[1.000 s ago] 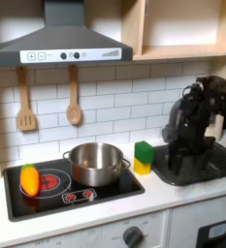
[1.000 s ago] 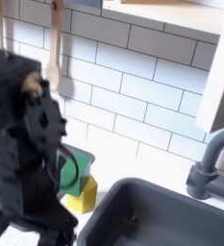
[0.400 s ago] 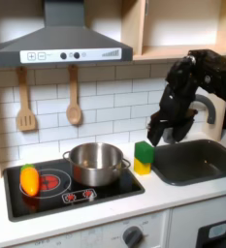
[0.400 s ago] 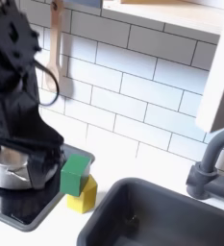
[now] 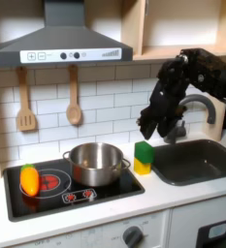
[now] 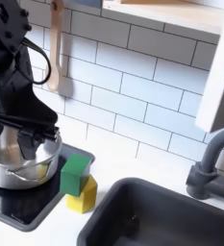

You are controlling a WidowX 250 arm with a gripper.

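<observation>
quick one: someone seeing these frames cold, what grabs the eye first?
Probably the black gripper, hanging in the air above the green and yellow block that stands between the stove and the sink. Next, the shiny steel pot on the stove in the first exterior view, with an orange and green toy on the burner at the first exterior view's left.

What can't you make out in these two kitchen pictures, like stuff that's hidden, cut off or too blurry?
- Gripper: in the first exterior view its dark shape is blurred, so open or shut cannot be told.
- Pot: in the second exterior view the arm covers part of it and the view's left edge cuts it off.
- Faucet: cut off by the second exterior view's right edge.
- Stove knobs: too small to read in the first exterior view.
</observation>
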